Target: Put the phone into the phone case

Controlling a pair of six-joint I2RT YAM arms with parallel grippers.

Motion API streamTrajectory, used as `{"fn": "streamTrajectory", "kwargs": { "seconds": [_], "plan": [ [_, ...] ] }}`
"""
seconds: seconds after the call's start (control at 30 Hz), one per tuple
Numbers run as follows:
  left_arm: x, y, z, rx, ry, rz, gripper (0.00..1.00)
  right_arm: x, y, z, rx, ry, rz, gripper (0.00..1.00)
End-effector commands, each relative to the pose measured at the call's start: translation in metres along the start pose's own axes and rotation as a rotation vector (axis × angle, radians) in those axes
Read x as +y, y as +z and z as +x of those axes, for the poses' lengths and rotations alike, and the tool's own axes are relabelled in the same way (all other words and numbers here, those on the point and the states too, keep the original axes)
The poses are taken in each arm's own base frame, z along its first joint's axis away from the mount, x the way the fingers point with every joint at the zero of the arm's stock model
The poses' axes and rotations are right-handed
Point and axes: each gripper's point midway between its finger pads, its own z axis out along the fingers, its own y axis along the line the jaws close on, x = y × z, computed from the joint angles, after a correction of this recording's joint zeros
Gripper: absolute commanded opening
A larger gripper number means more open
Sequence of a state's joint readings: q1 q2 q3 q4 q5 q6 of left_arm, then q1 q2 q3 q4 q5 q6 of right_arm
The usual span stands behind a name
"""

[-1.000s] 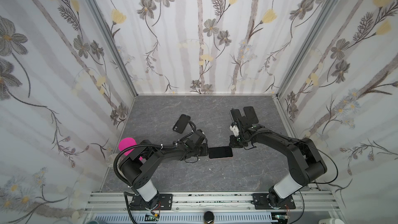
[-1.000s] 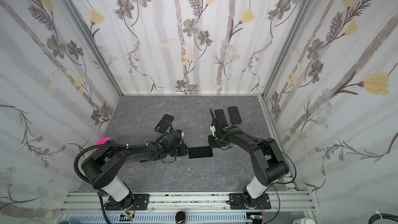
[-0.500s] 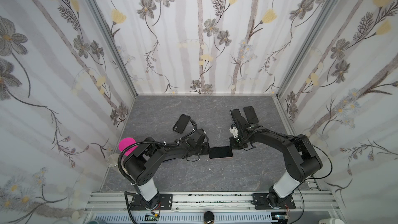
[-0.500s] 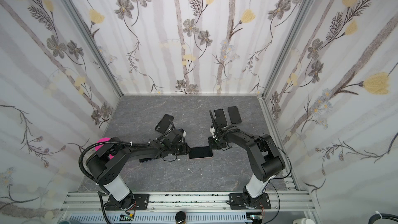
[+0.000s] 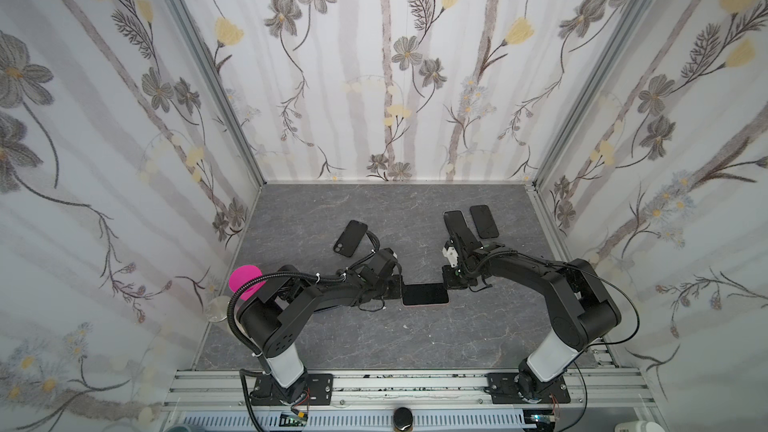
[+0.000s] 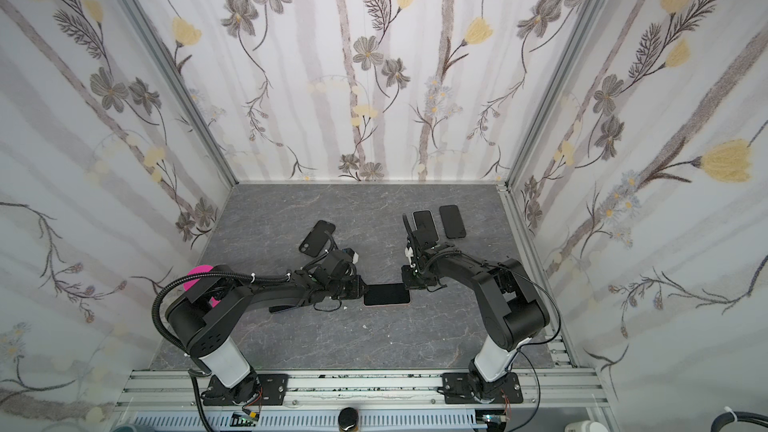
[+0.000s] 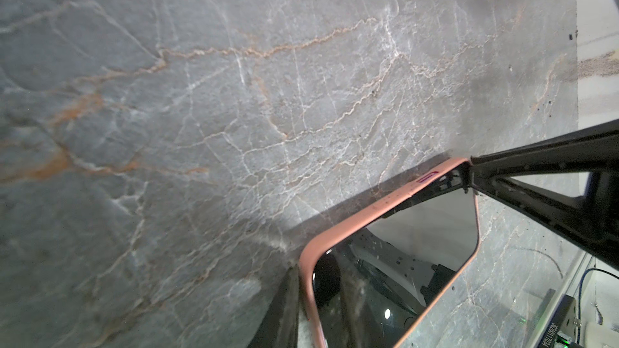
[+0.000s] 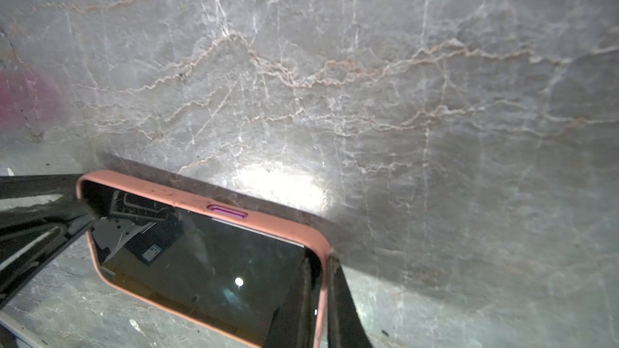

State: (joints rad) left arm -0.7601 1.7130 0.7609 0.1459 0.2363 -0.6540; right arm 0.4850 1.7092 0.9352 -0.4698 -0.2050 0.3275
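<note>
The right gripper [image 5: 452,281] is pinching a corner of the pink phone case [image 8: 201,201], jaws almost closed. The left gripper [image 5: 395,288] is clamping the opposite short end with narrow jaws. The phone [image 5: 424,295] is lying screen-up inside the case, mid-table. The grey, veined, stone-look table [image 5: 374,209] is sitting between floral-papered walls [image 5: 374,76].
</note>
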Motion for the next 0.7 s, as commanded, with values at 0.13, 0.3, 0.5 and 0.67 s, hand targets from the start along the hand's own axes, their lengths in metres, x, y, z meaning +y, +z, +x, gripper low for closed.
{"fn": "streamTrajectory", "kwargs": {
  "seconds": [0.13, 0.3, 0.5, 0.67],
  "plan": [
    [0.012, 0.001, 0.015, 0.05, -0.013, -0.037, 0.23, -0.023, 0.019, 0.041, 0.135, -0.032, 0.165, 0.1],
    [0.01, 0.0, 0.013, 0.043, -0.013, -0.033, 0.23, -0.016, 0.015, 0.037, 0.119, -0.062, 0.188, 0.1],
    [-0.004, -0.009, -0.005, -0.013, 0.009, -0.006, 0.23, 0.015, -0.013, 0.003, -0.017, -0.146, 0.134, 0.13],
    [-0.024, -0.034, -0.035, -0.106, 0.07, 0.015, 0.23, 0.054, -0.064, -0.037, -0.208, -0.24, 0.042, 0.18]
  ]
}}
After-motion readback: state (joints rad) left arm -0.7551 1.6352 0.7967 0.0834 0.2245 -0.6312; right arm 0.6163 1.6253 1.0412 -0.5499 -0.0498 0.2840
